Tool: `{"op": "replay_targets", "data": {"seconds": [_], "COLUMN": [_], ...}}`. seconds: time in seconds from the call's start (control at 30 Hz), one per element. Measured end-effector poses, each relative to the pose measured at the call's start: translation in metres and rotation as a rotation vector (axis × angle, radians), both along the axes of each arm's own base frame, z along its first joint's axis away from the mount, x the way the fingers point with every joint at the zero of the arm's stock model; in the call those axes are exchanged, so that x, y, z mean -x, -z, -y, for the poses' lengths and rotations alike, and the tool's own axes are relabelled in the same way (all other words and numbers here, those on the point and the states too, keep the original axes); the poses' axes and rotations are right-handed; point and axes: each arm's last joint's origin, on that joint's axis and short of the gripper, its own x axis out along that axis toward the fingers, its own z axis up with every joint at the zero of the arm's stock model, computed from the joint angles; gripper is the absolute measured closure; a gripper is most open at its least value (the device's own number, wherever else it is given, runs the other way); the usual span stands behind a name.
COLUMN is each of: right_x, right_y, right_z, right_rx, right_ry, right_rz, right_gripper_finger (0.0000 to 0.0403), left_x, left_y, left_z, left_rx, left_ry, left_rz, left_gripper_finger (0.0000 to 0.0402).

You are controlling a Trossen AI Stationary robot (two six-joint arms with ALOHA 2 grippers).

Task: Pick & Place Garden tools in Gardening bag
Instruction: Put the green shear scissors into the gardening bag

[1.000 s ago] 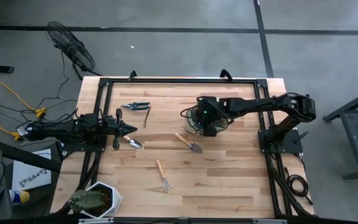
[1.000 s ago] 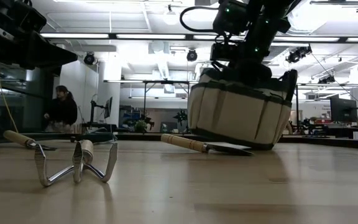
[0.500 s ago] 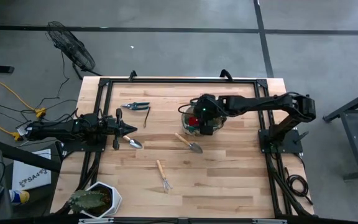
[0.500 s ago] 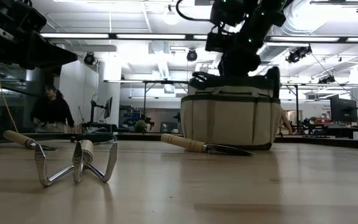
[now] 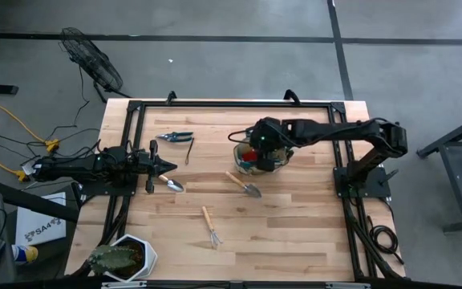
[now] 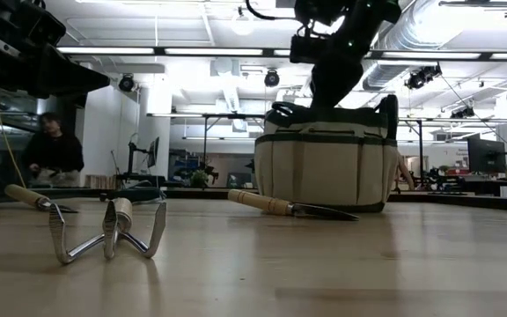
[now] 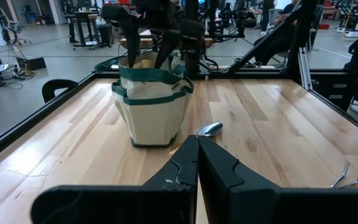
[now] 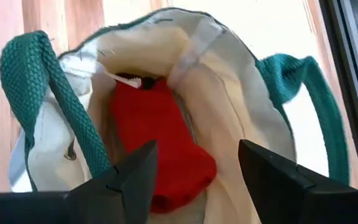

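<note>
High view: right tool [image 5: 265, 152] sits over the gardening bag [image 5: 251, 163] at desk [image 5: 295, 225] center-rear; arm covers most of the bag, finger gap not readable here. Red lump [image 5: 249, 153] shows inside the bag opening. Left tool [image 5: 167, 168] at left side of desk, fingers pressed together, holding nothing. Trowel [image 5: 172, 185] lies just beside the left tool tip; second trowel [image 5: 244, 185] just in front of the bag. Rake [image 5: 210, 226] alone toward the front. Pruning shears [image 5: 175, 137] at rear left. Plant pot [image 5: 123, 258] at front-left corner, partly cut off.

Low view: bag [image 6: 327, 170] stands upright on desk, right arm above it, upper arm cut off by frame top. Rake [image 6: 108, 229] prongs close to cam; trowel [image 6: 290, 208] beside bag base. Person [image 6: 51, 157] in room behind, small, blurry.

Left wrist view: own fingers [image 7: 182, 174] shut tight. Bag [image 7: 154, 106] ahead, trowel blade [image 7: 209, 129] near it, handle hidden by the fingers. Rake prongs [image 7: 347, 177] cut off at edge.

Right wrist view: fingers [image 8: 132, 177] spread apart, empty, directly over open bag [image 8: 241, 112]; red lump [image 8: 160, 143] lies inside, lower part hidden. Green strap handles [image 8: 39, 93] on both sides.
</note>
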Motion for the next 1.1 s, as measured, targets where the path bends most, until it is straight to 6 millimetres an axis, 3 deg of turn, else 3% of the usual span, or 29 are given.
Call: {"op": "replay_targets", "data": {"seconds": [0.37,0.57,0.8,1.1], "right_x": [0.002,0.017,0.051,0.109], "right_y": [-0.030,-0.042,-0.057,-0.108], "right_z": [0.001,-0.001,-0.011,-0.018], "right_rx": [-0.010,-0.041,-0.083,0.050], "right_ry": [0.099,0.217,0.291,0.351], "right_rz": [-0.025,-0.162,-0.285,-0.044], "right_gripper_finger": [0.0188,0.0188,0.0188,0.0188], "left_x": [0.000,0.000,0.000,0.000], "left_y": [0.000,0.000,0.000,0.000], "left_z": [0.000,0.000,0.000,0.000], "left_rx": [0.000,0.000,0.000,0.000], "left_ry": [0.000,0.000,0.000,0.000], "left_rz": [0.000,0.000,0.000,0.000], "left_gripper_finger": [0.0400,0.0400,0.0400,0.0400]}}
